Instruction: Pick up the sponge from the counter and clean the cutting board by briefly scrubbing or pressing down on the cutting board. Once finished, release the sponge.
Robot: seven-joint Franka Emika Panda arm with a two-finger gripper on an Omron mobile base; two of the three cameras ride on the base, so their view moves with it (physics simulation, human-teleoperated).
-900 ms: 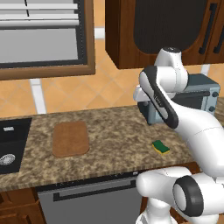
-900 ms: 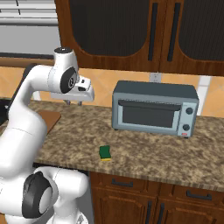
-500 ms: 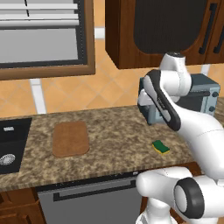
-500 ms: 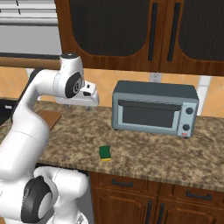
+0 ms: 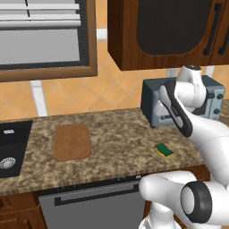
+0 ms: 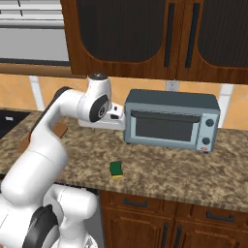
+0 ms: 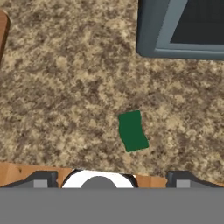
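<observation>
Speckled brown-and-beige granite forms the surface [image 5: 116, 138], on which the small rectangular sponge [image 7: 133, 131], dark green over yellow, lies flat near the grey toaster oven [image 6: 170, 120]. A thin, round-cornered wooden cutting board [image 5: 71, 142] lies well apart. The hand [image 7: 113, 178] is held above the sponge, fingers spread apart, gripping nothing.

Sponge [image 5: 165, 150] right of cutting board [image 5: 72, 142]

glossy white arm [image 6: 46, 140], dark joints, rounded segments

The arm has swung right toward the toaster oven [image 6: 170, 119], and the pincer [image 7: 112, 178] has opened wide.
</observation>
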